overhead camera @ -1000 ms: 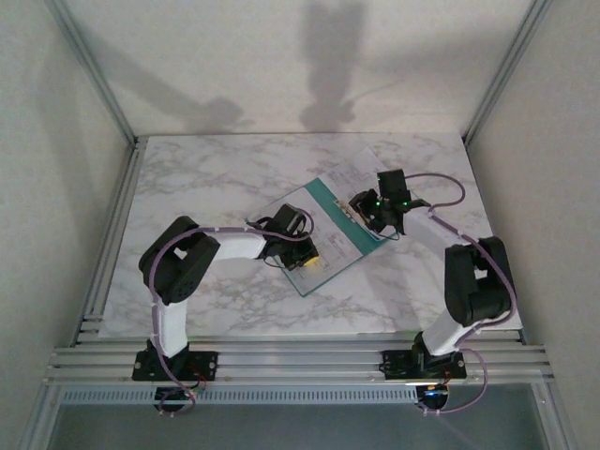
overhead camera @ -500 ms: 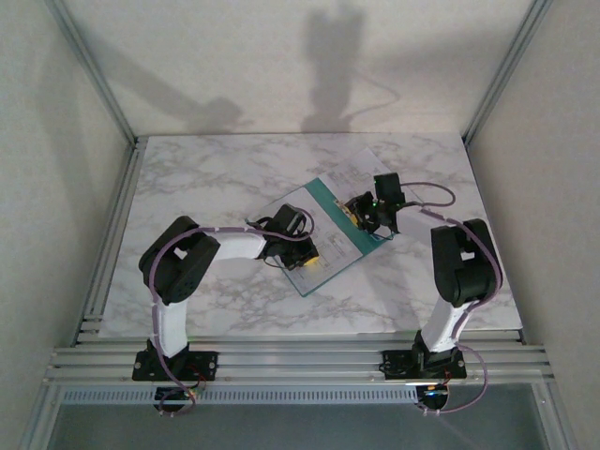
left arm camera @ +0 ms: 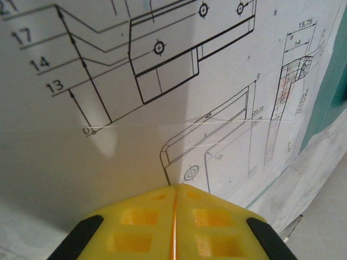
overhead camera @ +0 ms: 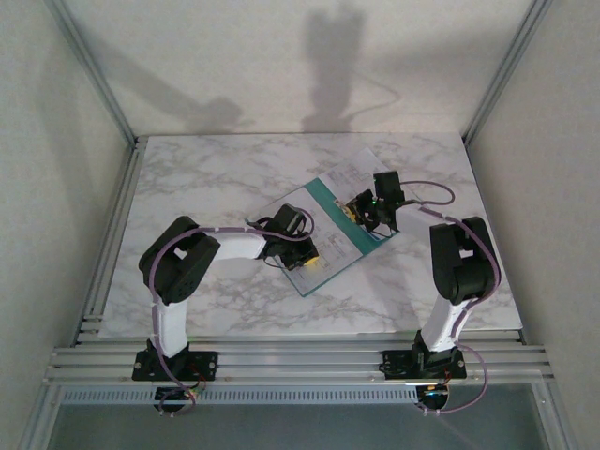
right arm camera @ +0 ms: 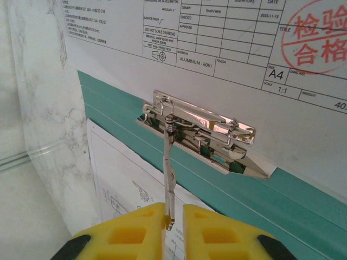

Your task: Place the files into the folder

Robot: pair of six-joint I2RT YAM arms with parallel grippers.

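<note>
Right yellow fingers [right arm camera: 172, 219] pinch the thin steel lever [right arm camera: 168, 176] of the chrome clip [right arm camera: 198, 132] on the flat teal card folder [right arm camera: 303, 203]. Left yellow fingers [left arm camera: 176, 203] pressed together, empty, over a white printed drawing sheet [left arm camera: 135, 124].

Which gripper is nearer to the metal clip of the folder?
Right. The right gripper holds the lever of the metal clip. The left gripper presses a sheet further down the folder.

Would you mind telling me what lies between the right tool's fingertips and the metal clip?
In the right wrist view, the clip's thin lever spans it, running from the right tool up to the clip over teal folder.
</note>
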